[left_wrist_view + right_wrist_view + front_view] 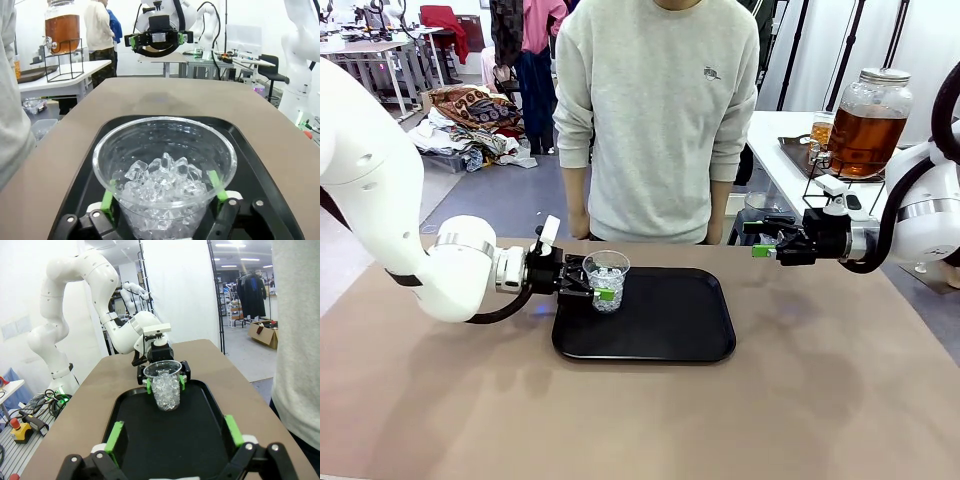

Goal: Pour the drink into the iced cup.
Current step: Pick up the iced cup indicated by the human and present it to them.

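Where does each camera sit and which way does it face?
Front: fixed between the arms, facing across the table at the person; both arms show, left fingers at the iced cup, right fingers raised.
Left wrist: on the left arm, looking along its fingers past the cup towards the right arm and drink jar.
Right wrist: on the right arm, looking along its fingers over the tray at the cup and left arm.
Shared: all show cup and tray.
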